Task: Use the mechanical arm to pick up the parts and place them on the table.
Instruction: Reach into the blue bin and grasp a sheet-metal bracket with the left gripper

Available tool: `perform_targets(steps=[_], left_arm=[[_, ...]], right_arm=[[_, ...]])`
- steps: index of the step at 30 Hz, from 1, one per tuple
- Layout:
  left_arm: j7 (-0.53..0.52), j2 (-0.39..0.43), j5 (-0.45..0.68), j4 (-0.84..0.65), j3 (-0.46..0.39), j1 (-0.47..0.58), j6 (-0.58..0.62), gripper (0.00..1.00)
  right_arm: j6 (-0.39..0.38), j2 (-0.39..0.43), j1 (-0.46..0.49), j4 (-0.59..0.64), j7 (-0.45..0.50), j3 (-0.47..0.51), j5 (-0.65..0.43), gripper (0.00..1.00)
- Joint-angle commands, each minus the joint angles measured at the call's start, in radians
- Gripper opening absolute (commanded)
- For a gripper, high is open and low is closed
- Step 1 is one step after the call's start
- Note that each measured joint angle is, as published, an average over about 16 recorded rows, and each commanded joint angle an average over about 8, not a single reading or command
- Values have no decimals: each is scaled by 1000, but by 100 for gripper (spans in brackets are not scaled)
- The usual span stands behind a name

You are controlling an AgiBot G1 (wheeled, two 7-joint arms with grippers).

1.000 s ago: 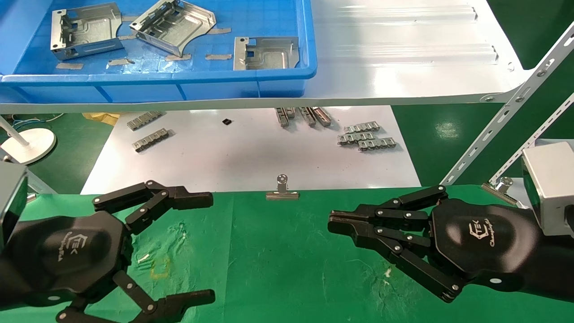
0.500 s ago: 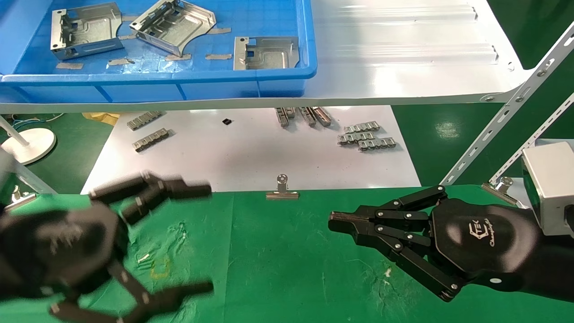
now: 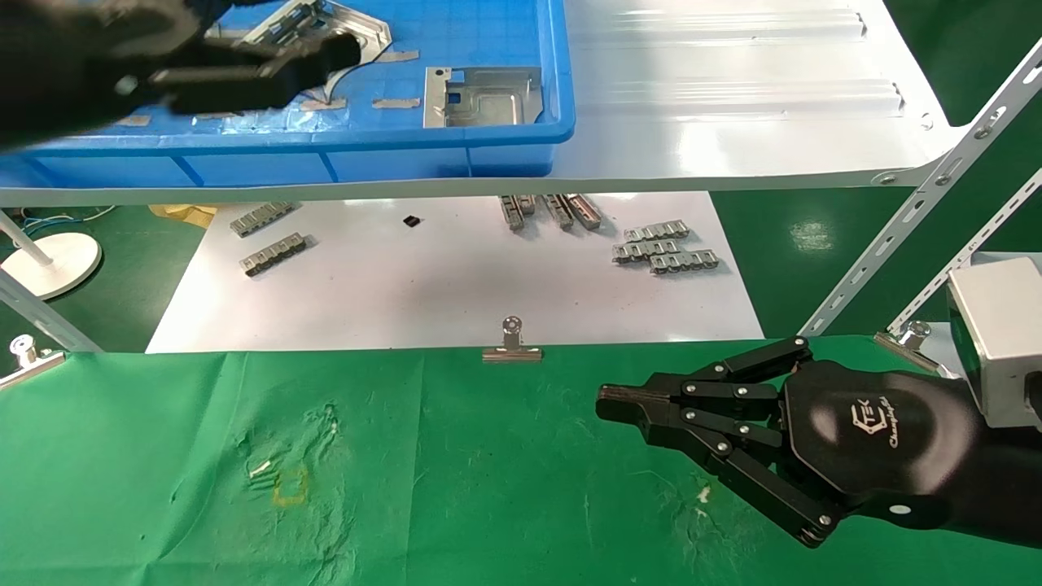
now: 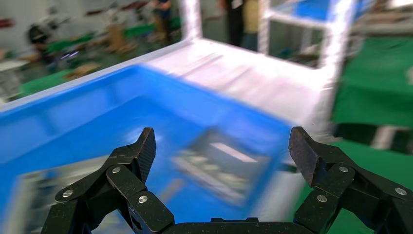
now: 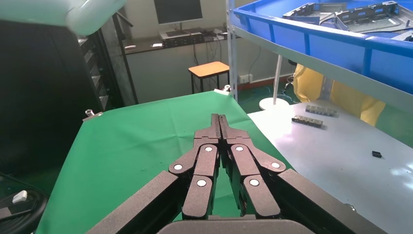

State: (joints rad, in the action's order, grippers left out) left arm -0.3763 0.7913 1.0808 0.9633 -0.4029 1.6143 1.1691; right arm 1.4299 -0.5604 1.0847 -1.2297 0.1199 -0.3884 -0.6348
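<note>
A: On the near tabletop [image 3: 456,456], what sits there?

B: Only the right end effector [image 3: 606,403], parked well above the green cloth with its fingers pressed together and holding nothing. No part lies on the cloth yet.

A: And farther off?

B: A white board [image 3: 456,285] with small grey strips, then the shelf [image 3: 733,122] carrying the blue bin [image 3: 488,130]. The parts [image 3: 484,96] lie in it. The left end effector [image 3: 244,69] is over the bin, fingers spread wide and empty, likely so it can straddle a part's rims.
</note>
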Motion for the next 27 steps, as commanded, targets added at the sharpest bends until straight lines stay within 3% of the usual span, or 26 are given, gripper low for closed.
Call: perform_targets(steps=[1, 8, 9, 16, 17, 20, 24, 27], left_arm=[[-18, 49, 83, -71, -41, 89, -36, 100], [-17, 221, 300, -431, -160, 329, -121, 99], [-9, 241, 324, -475, -173, 352, -137, 93], [54, 325, 401, -696, -213, 438, -203, 7], [62, 330, 403, -718, -214, 445, -206, 1], [80, 342, 409, -770, -217, 461, -217, 0], [95, 353, 421, -820, -224, 479, -227, 0], [104, 360, 428, -847, -229, 489, -232, 0]], right_arm=[[0, 0, 0, 0, 0, 0, 0, 0], [0, 0, 0, 0, 0, 0, 0, 0], [0, 0, 0, 0, 0, 0, 0, 0], [0, 0, 0, 0, 0, 0, 0, 0], [0, 0, 0, 0, 0, 0, 0, 0], [0, 0, 0, 0, 0, 0, 0, 2], [0, 0, 0, 0, 0, 0, 0, 20], [0, 0, 0, 0, 0, 0, 0, 55]])
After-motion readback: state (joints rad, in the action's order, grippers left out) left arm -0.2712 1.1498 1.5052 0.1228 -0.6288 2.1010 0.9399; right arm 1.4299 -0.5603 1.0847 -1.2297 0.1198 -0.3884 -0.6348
